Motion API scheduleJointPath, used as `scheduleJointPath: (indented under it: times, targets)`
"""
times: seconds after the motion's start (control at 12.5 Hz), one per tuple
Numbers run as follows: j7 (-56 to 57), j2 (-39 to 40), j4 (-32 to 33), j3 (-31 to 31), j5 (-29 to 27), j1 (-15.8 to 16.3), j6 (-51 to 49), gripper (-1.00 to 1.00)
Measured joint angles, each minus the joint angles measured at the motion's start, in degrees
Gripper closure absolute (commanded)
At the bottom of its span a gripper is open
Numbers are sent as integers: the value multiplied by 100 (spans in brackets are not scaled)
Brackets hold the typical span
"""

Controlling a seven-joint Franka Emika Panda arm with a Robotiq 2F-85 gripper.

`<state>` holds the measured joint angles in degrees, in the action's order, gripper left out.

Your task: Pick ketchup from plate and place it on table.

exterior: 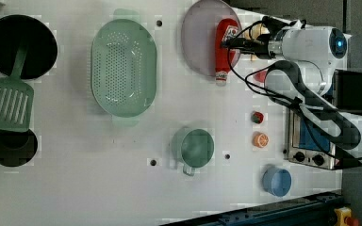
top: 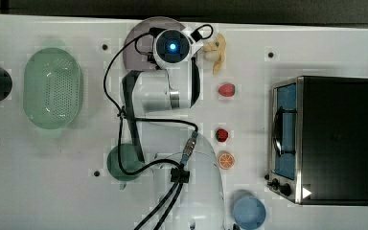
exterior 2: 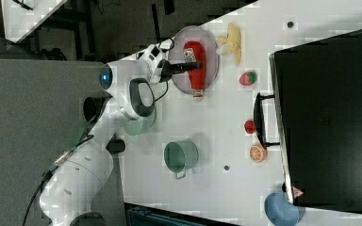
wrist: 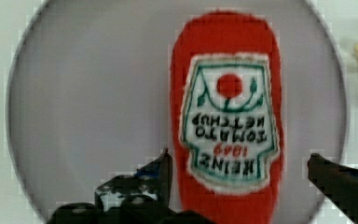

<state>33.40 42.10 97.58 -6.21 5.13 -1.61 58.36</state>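
Table [exterior: 75, 188]: the broad white surface carries everything; the barest stretch lies toward the left view's bottom left, a fair candidate for the drop.
Plate [exterior: 198, 42]: a pale mauve-grey disc near the left view's top edge, just beside the green colander [exterior: 123, 68].
Ketchup [exterior: 225, 47]: lies flat on the plate along the left view's right side of it, label up, with the white cap end reaching past the rim onto the table.
Arm: reaches over the plate from the left view's right, wrist held above the bottle.
Gripper [wrist: 240, 175]: fully spread and holding nothing; in the wrist view one finger sits on either side of the bottle's red body, straddling it near the label's lower edge.
Step in hand: descent onto the bottle, grasp not yet made.
Doing it well: the fingers should drop squarely down the bottle's two long flanks, then close across the narrow width, not along the length.
Height: how far the fingertips stand above the plate cannot be judged surely from these views; probably still a little above the bottle.
Risk: a soft, rounded body may roll or squeeze out if pinched off-centre.
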Motion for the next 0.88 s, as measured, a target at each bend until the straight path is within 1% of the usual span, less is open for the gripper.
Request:
scheduleJointPath:
  times: [0.08, 0.16, 0.32, 0.4, 0.88]
  targets:
    - [3, 78, -39, 4, 6, 3, 218, -100]
    - [8, 140, -45, 6, -11, -8, 313, -93]
    - [17, 291, -39, 19, 2, -19, 397, -43]
    - [22, 383, -62, 9, 16, -32, 414, -23]
    - [36, 229, 17, 51, -19, -54, 414, -23]
